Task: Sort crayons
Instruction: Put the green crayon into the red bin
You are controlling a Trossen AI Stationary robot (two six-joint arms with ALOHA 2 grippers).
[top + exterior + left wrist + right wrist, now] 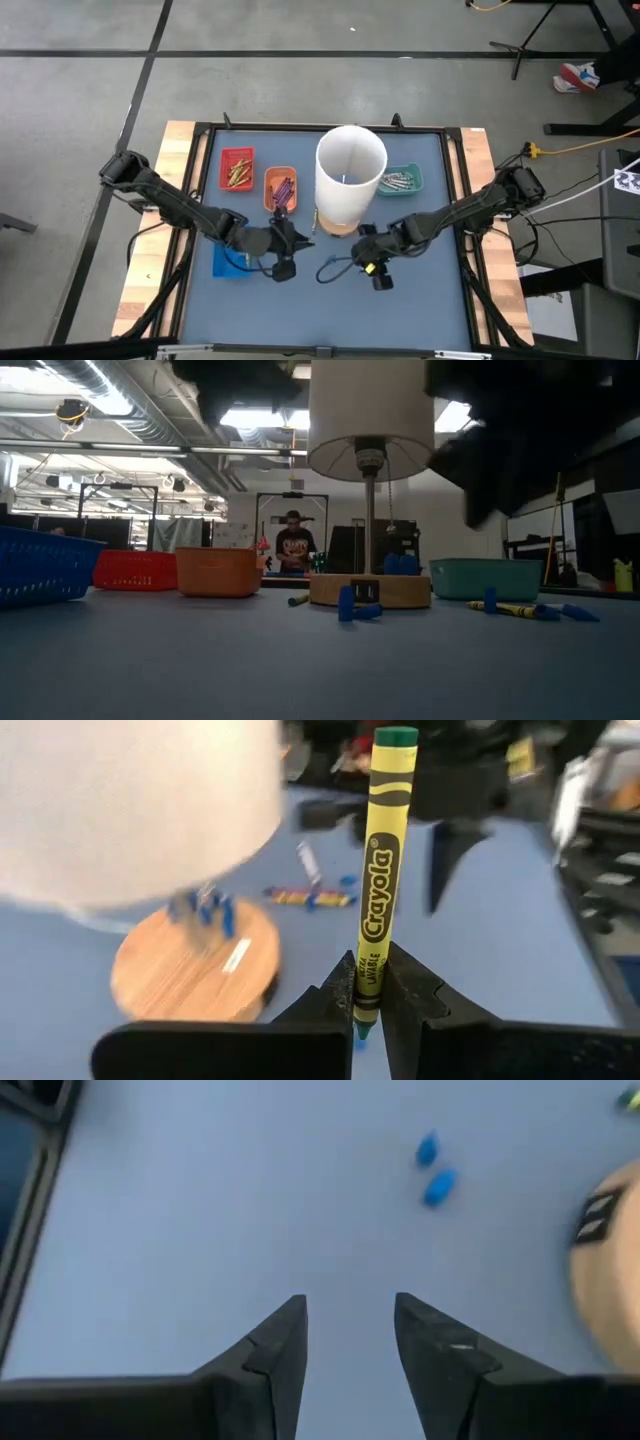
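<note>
You have a yellow crayon (378, 890) with a green tip clamped between the fingers of your left gripper (367, 1005), standing upright above the table (420, 305). In the high view that gripper (283, 240) sits just in front of the orange tray (267, 180), which holds purple crayons (283, 188). To its left, the red tray (224, 160) holds gold-brown crayons (238, 175), and the blue tray (220, 265) lies near the left arm. The teal tray (416, 180) on the far side of the lamp holds grey crayons (395, 181).

The lamp (350, 172), with a white shade and a round wooden base (368, 590), stands mid-table. In the low view, loose crayons (510, 608) and small blue pieces (357, 605) lie around that base.

Your right gripper (348, 1330) hovers with its fingers apart, holding nothing, over bare blue table surface; two blue pieces (434, 1170) lie ahead of it. In the high view it (375, 270) sits just in front of the lamp base.

A person (291, 545) stands in the room beyond the table.
</note>
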